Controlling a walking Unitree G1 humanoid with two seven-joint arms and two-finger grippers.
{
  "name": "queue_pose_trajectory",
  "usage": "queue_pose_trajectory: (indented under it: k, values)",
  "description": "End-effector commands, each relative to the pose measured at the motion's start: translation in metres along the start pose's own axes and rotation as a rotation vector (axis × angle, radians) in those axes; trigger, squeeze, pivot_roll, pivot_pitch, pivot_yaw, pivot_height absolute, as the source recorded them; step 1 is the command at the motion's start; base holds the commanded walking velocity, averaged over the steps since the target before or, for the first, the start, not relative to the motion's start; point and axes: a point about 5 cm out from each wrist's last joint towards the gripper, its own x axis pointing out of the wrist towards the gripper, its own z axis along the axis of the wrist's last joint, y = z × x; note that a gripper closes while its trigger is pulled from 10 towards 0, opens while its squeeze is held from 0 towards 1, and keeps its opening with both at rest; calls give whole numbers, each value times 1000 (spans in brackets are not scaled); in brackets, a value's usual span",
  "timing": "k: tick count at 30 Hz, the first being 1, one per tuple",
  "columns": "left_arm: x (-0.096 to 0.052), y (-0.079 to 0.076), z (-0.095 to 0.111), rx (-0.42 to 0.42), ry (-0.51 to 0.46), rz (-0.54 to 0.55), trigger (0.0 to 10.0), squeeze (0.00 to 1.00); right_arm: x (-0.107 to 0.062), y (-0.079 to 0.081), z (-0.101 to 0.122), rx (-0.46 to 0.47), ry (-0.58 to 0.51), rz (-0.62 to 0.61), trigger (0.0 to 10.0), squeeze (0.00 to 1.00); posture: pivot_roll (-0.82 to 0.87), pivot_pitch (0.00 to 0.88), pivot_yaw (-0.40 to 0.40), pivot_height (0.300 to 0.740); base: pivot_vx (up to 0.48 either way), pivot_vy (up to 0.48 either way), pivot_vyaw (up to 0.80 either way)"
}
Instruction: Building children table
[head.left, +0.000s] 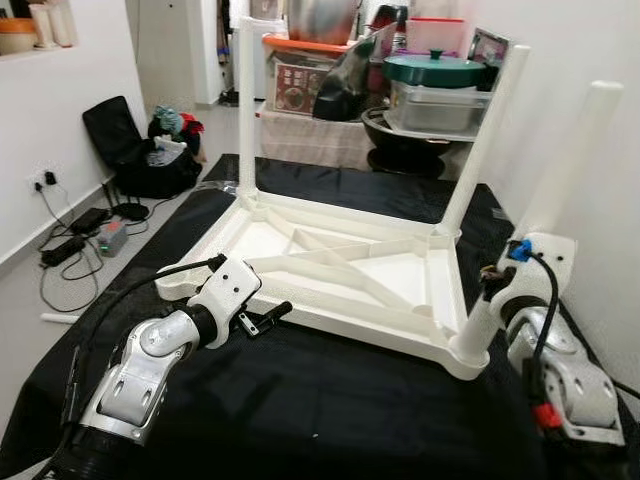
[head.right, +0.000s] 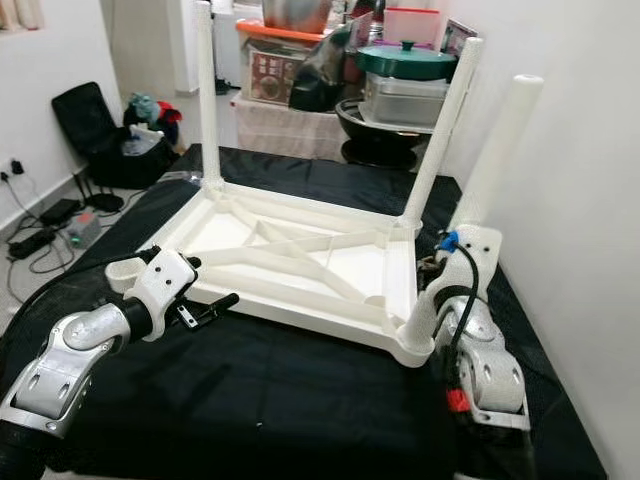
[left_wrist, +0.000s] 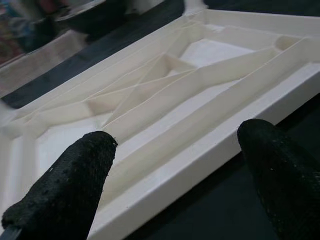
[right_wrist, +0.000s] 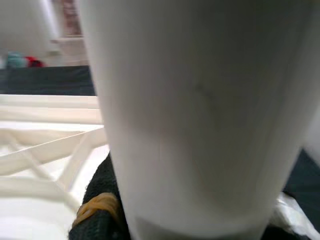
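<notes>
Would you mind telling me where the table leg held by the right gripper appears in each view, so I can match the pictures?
Left eye view: the near right leg rises at the right edge from the tabletop's near right corner.
Right eye view: same leg, right of centre.
Left wrist view: not in it; ribbed tabletop underside between open fingers.
Right wrist view: leg close up.
Shared landmark: the upturned white tabletop.

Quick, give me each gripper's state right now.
Left gripper: open, holding nothing, at the near edge of the upturned white tabletop.
Right gripper: closed around the white table leg at the near right corner.
</notes>
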Motion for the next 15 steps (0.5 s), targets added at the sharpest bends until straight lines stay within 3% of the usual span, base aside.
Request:
queue_pose_trajectory:
  k: [1,2,5,6,7,8,9,12,15]
  values:
    - [3,-2,1,1,-3,-19,10000,0,-2,18,-20,51,98,133,10000,1000,78,0,-81,740,0,0,0]
    - [4,-2,2,1,-5,-21,10000,0,-2,23,-16,57,84,186,10000,1000,79,0,-81,740,0,0,0]
    - [3,-2,2,0,-7,-22,10000,0,-20,57,4,62,19,563,10000,1000,81,0,-82,740,0,0,0]
    - [3,-2,2,0,-5,-28,10000,0,-35,68,12,28,-14,728,10000,0,80,0,-82,740,0,0,0]
    - [3,-3,2,-1,-4,-33,10000,0,-49,75,15,2,-21,861,10000,0,81,0,-82,740,0,0,0]
    - [3,-3,2,-1,-4,-33,10000,0,-49,75,15,2,-21,861,10000,0,81,0,-82,740,0,0,0]
    - [2,-3,1,-1,-3,-37,10000,0,-61,81,16,-45,-29,975,10000,0,81,0,-82,740,0,0,0]
    - [3,-4,1,-1,-4,-40,10000,0,-66,83,15,-78,-23,1019,10000,0,84,0,-85,740,0,0,0]
    - [3,-4,2,-1,-8,-38,10000,0,-49,76,6,-126,6,914,10000,0,93,0,-90,740,0,0,0]
